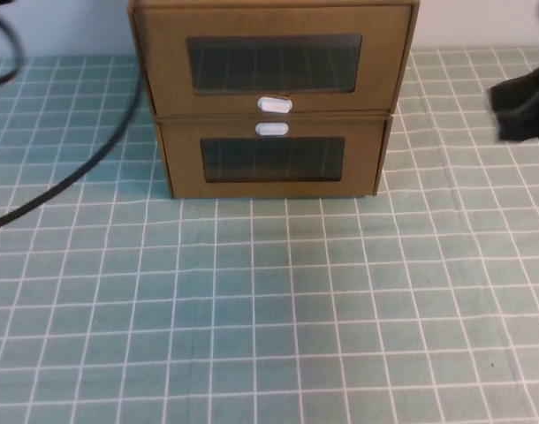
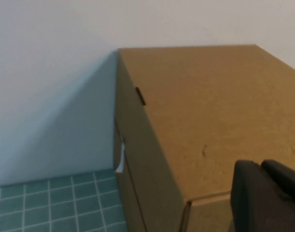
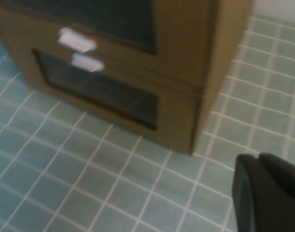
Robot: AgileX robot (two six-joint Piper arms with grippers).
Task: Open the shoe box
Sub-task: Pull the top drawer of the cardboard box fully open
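Left claw (image 2: pixel 264 193) seemingly over shoe box (image 1: pixel 269 97); closed right claw (image 1: pixel 521 106) beside.

A table (image 1: pixel 269 309) covered with a teal-green mat ruled in a white grid fills most of the high view. Behind it rises a plain pale wall (image 2: pixel 51 72), softly shaded. A black cable (image 1: pixel 75 178) curves across the mat's upper left.
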